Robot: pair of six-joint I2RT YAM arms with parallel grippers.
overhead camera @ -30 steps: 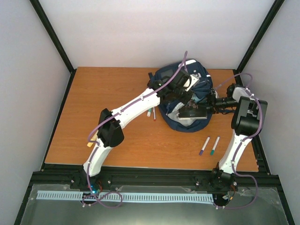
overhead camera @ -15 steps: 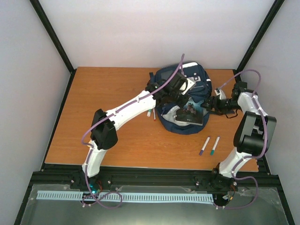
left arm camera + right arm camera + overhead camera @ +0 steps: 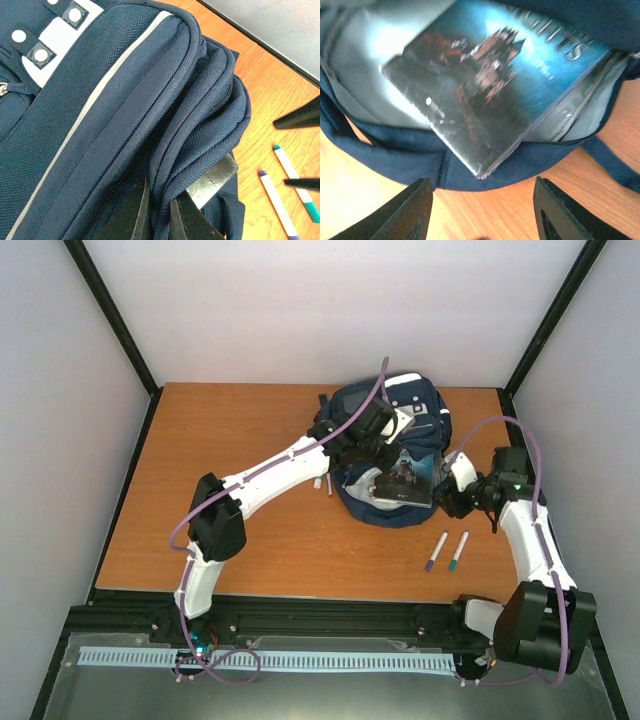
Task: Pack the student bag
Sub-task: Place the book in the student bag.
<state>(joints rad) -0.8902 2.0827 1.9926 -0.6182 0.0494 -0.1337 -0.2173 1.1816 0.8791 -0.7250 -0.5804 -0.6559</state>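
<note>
Wooden table (image 3: 250,440), student bag (image 3: 420,402) (book (image 3: 405,480) protruding)

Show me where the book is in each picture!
Top: the book is near the middle, lying in the open bag.
Left wrist: only a shiny corner, probably the book's, low and right of middle, poking out of the bag.
Right wrist: it fills the middle, half out of the bag.
Shared landmark: the blue bag.

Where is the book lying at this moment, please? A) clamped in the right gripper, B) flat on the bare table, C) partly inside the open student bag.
C: the book rests in the student bag's opening, one corner over the rim; the right gripper stands open, clear of it.
</note>
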